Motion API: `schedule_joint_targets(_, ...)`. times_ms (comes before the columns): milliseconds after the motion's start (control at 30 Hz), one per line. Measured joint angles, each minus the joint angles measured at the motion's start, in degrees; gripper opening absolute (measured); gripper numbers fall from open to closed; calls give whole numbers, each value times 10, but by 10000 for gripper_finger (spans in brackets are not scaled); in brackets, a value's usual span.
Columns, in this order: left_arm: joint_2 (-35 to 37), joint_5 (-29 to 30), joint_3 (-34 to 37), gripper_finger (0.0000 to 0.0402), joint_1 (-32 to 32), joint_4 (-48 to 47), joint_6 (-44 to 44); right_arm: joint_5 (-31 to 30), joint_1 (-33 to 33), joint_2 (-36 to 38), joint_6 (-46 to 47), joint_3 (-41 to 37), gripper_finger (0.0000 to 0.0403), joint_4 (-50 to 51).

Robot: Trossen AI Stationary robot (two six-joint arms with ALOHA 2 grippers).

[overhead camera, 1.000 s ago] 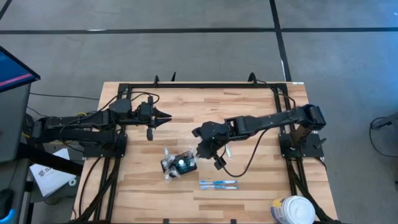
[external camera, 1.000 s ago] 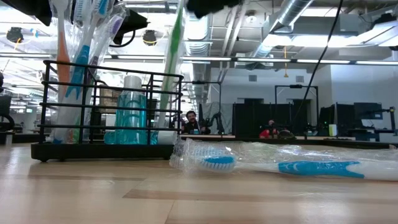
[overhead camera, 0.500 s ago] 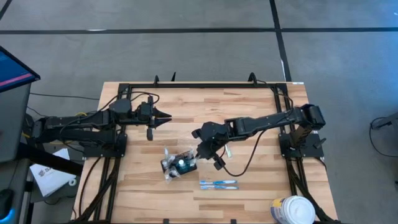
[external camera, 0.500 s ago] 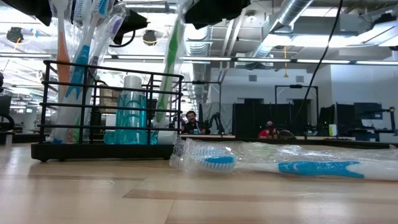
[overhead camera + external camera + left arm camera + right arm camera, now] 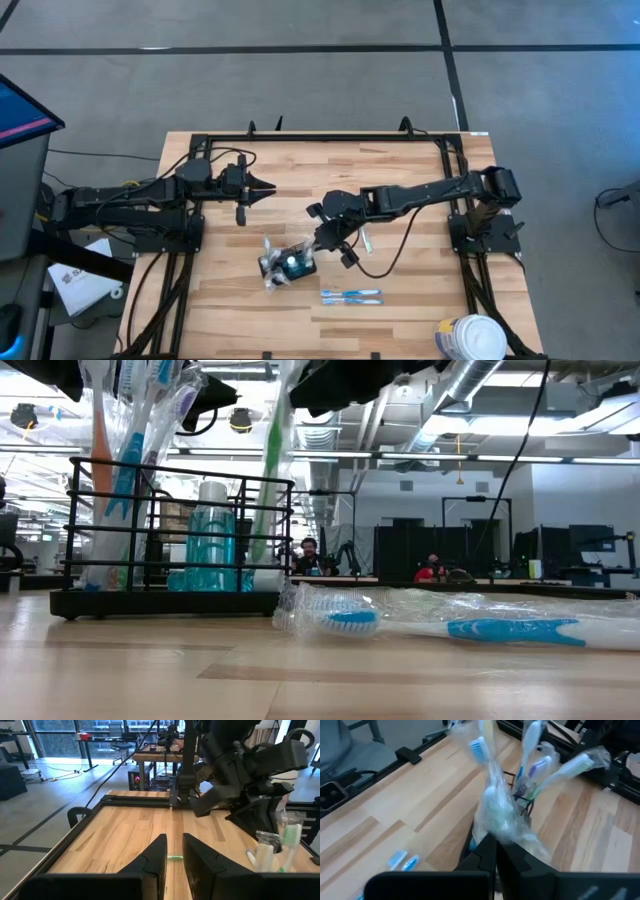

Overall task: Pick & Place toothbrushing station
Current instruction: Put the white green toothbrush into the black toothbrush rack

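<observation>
The toothbrushing station is a small black wire holder standing on the table's near middle. It holds several wrapped toothbrushes and a blue bottle. My right gripper hovers just right of it, shut on a plastic-wrapped green toothbrush that leans out of the holder. The right wrist view shows the holder beyond the right gripper. My left gripper waits at the far left, empty, its fingers a narrow gap apart. My right gripper pinches the green toothbrush's plastic wrapper between its two fingers, at the brush's upper part. The fingers come from above and from the table's right. The brush stands tilted, its lower end inside the holder.
A wrapped blue-and-white toothbrush lies on the table near the front, close in the low view. A white round tub stands at the front right corner. Black frame rails run along the table's edges.
My right gripper has gone down and a little toward the table's left with the green toothbrush. The brush's upper end has tipped over with it; its lower end has stayed in the holder.
</observation>
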State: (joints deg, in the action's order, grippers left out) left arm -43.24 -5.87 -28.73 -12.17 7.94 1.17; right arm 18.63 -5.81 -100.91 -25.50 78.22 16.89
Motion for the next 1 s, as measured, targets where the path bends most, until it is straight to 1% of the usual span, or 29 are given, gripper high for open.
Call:
schedule_joint_targets(233,0,0,0,53,0,0,0,16,6,-20,-1,2,0,-19)
schedule_joint_targets(300,0,0,0,53,0,0,0,21,6,-24,3,-2,0,-3)
schedule_joint_targets(433,0,0,0,53,0,0,0,29,6,-26,7,0,0,-10)
schedule_joint_targets(567,0,0,0,53,0,0,0,63,10,-28,15,0,0,-8)
schedule_joint_targets(733,0,0,0,53,0,0,0,101,21,-28,65,0,2,-7)
schedule_joint_targets(800,0,0,0,53,0,0,0,114,27,-28,63,0,12,-6)
schedule_joint_targets(900,0,0,0,53,0,0,0,134,35,-23,62,0,39,2)
schedule_joint_targets(1000,0,0,0,53,0,0,0,135,39,-21,63,0,63,8)
